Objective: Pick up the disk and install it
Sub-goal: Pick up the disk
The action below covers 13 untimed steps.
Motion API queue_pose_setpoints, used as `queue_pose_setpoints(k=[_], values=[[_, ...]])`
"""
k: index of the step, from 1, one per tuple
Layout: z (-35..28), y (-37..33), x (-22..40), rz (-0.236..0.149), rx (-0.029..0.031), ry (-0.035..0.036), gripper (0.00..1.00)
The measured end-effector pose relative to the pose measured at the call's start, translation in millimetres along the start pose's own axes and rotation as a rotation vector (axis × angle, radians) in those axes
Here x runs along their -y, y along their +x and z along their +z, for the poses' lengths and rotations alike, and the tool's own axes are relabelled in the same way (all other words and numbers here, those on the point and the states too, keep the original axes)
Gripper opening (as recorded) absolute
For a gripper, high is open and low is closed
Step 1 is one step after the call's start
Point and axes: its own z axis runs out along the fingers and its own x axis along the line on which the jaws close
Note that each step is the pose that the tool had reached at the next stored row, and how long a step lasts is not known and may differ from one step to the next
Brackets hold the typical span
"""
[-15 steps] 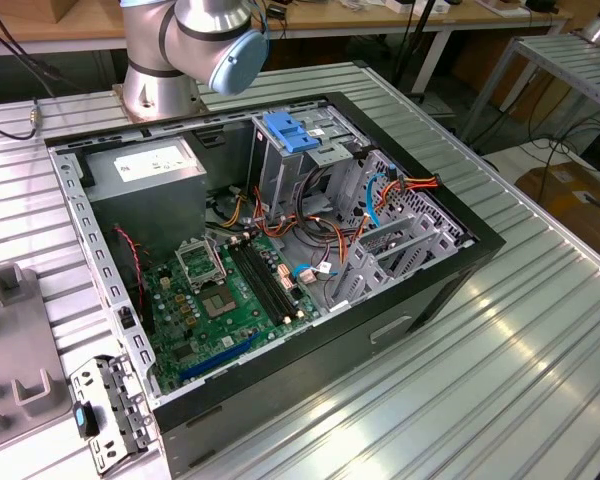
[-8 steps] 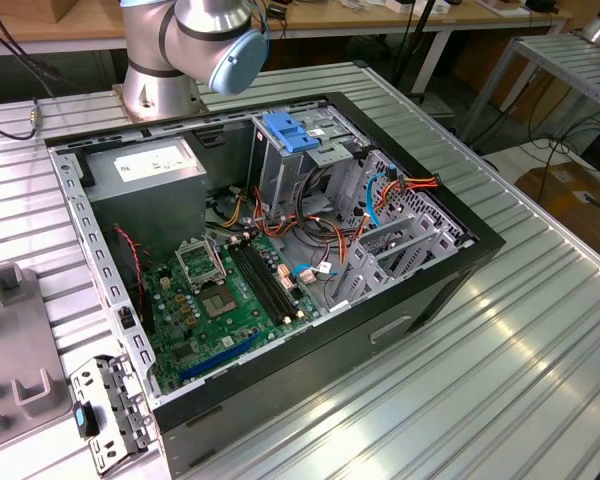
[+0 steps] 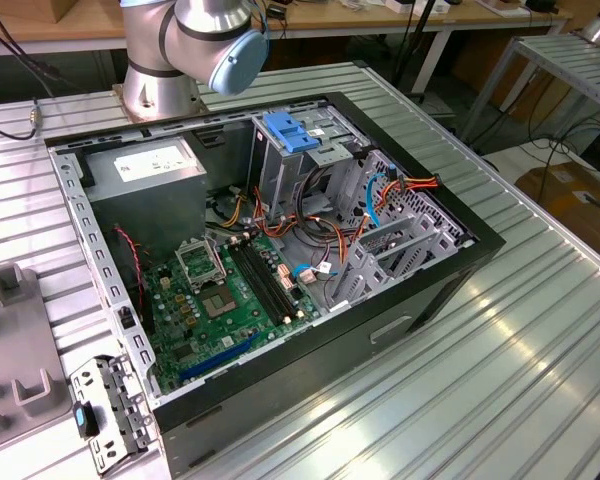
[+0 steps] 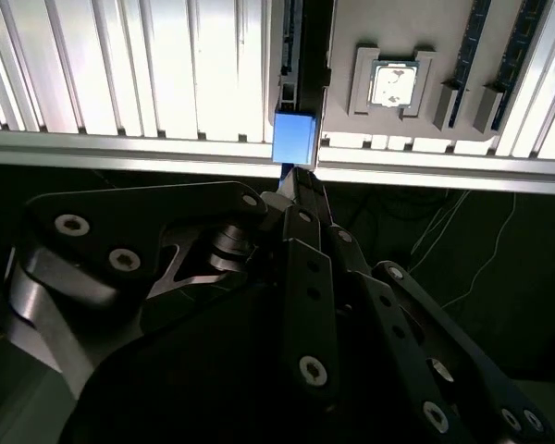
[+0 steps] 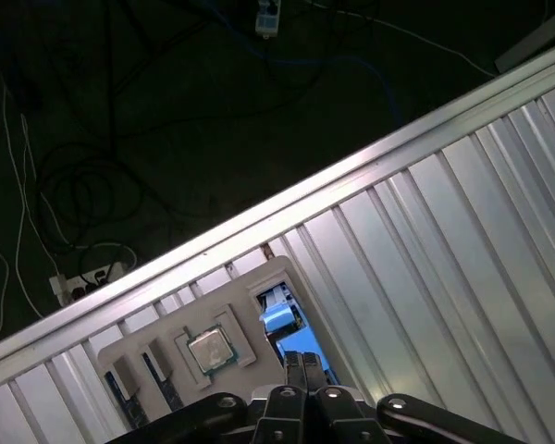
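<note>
The black metal gripper (image 4: 296,178) (image 5: 302,359) with jointed fingers is hanging near the table's edge in both wrist views. Its two fingers are pressing together, and nothing is showing between them. The tips are pointing at the blue end of the disk (image 4: 296,137) (image 5: 279,319), a thin dark flat box with blue plastic rails. I cannot tell if they are touching it.

The disk is standing on its thin side in a slot along one edge of a flat grey plastic tray (image 4: 388,28). Its blue end is sitting right by the edge of the ribbed silver metal table (image 4: 120,74). A small square silver chip (image 4: 395,83) is lying in the tray, just beside the disk.

In the exterior view, a big open black computer case (image 3: 420,300) is lying in the middle of the table, with a green board (image 3: 220,300) showing inside. The silver and light-blue robot arm (image 3: 190,40) is standing at the table's far edge.
</note>
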Motion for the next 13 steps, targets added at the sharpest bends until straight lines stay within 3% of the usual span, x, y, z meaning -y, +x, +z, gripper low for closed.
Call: queue_pose_setpoints(k=[9,13], values=[[0.0,0.0,0.0,-0.002,0.0,0.0,0.11],[0.0,0.0,0.0,-0.019,-0.0006,-0.0003,0.11]])
